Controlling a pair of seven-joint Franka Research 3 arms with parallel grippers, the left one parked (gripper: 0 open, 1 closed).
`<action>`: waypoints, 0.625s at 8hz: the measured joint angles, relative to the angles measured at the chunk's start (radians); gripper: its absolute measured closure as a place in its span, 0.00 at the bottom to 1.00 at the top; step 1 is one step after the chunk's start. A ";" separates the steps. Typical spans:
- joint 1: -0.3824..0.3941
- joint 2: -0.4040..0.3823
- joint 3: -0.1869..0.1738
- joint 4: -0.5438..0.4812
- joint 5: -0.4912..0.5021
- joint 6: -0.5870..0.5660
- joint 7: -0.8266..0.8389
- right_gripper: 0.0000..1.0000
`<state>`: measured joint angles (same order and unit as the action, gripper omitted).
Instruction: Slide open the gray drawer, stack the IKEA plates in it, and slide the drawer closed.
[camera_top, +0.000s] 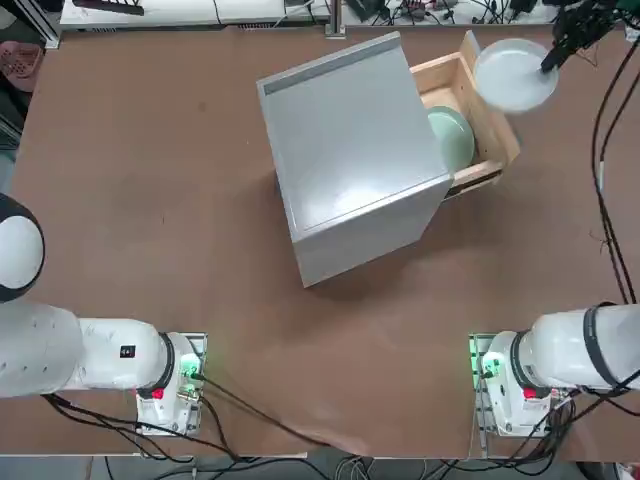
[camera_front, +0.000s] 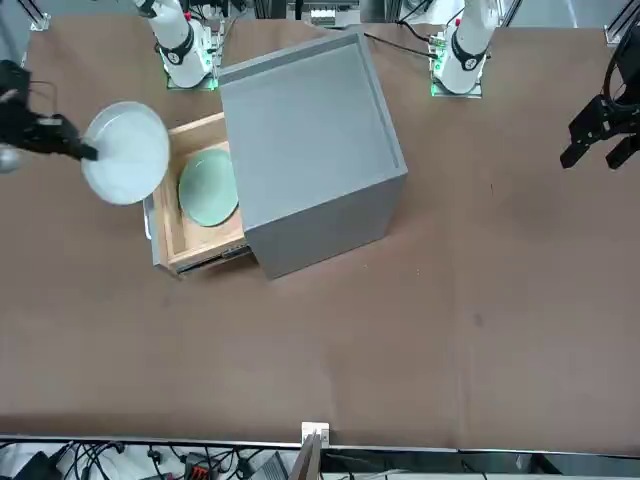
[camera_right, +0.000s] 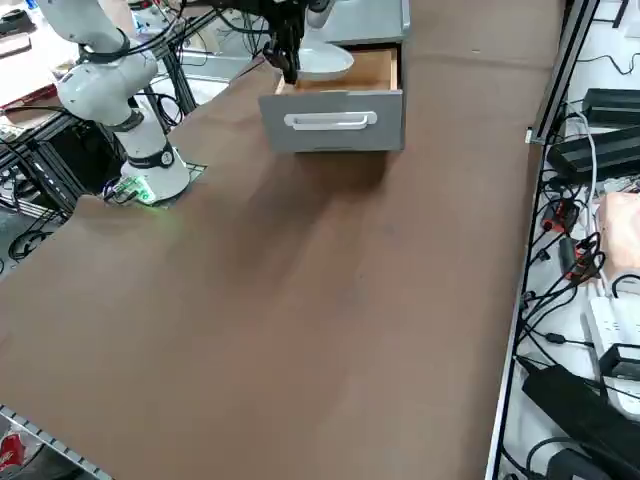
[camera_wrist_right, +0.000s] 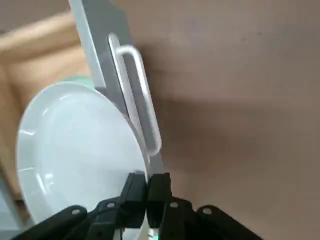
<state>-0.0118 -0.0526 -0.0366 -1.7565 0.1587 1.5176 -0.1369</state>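
The gray drawer (camera_top: 483, 118) (camera_front: 190, 245) (camera_right: 340, 118) stands pulled out of the large gray cabinet (camera_top: 350, 160) (camera_front: 305, 150), its handle (camera_wrist_right: 140, 100) facing away from it. A mint green plate (camera_top: 452, 138) (camera_front: 208, 187) lies inside the drawer. My right gripper (camera_top: 553, 58) (camera_front: 85, 150) (camera_right: 290, 70) (camera_wrist_right: 146, 182) is shut on the rim of the pale white plate (camera_top: 515, 73) (camera_front: 125, 152) (camera_right: 325, 62) (camera_wrist_right: 80, 150). It holds this plate in the air above the drawer's front end, partly over the front panel.
The parked left arm's gripper (camera_front: 600, 130) hangs over the table far from the cabinet. Cables and power strips (camera_right: 600, 300) run along the table's edge. Brown tabletop (camera_top: 150, 200) spreads around the cabinet.
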 joint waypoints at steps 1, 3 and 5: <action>0.059 -0.006 0.002 -0.025 -0.044 0.007 0.046 1.00; 0.119 -0.001 0.003 -0.072 -0.061 0.045 0.116 1.00; 0.199 0.011 0.004 -0.108 -0.075 0.089 0.228 1.00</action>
<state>0.1868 -0.0418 -0.0328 -1.8641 0.0837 1.6061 0.0911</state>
